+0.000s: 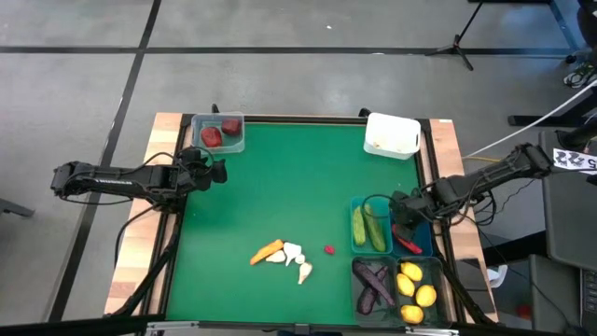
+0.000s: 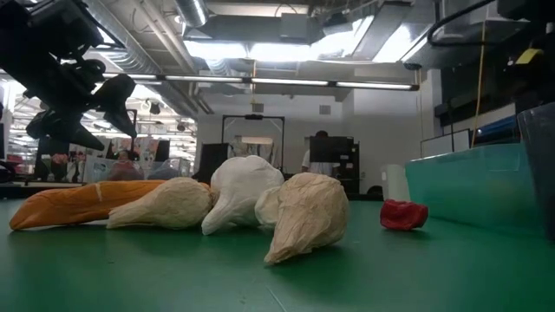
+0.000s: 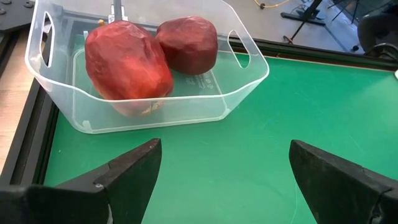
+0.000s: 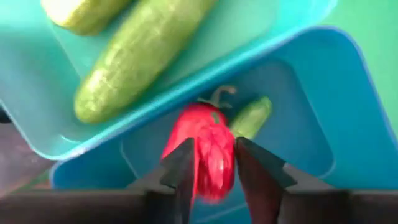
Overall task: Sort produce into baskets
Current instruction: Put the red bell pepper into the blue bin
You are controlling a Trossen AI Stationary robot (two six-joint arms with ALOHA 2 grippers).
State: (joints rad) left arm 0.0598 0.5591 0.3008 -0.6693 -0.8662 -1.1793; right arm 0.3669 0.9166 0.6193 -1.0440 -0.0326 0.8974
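We see a red pepper [image 4: 208,152] between the right gripper's [image 4: 214,171] fingers, inside a teal bin [image 4: 323,124] at the right edge of the surface [image 1: 280,187]. The fingers stand narrow around the pepper; we cannot tell whether they still grip it. Just beside it on the inner side, a second teal bin [image 1: 355,224] holds two cucumbers [image 1: 367,227]. Toward the near right corner, two dark bins hold eggplants [image 1: 373,285] and lemons [image 1: 415,287].

Near the middle of the near edge lie a carrot [image 1: 266,251] and four garlic bulbs [image 1: 296,259] touching one another, with a small red piece [image 1: 329,249] apart to their right.

At the far left corner a clear bin [image 3: 155,112] holds two dark red fruits [image 3: 127,62]. The left gripper [image 3: 221,180] hovers just in front of it, jaws wide and empty. A white bin [image 1: 392,135] sits at the far right corner.
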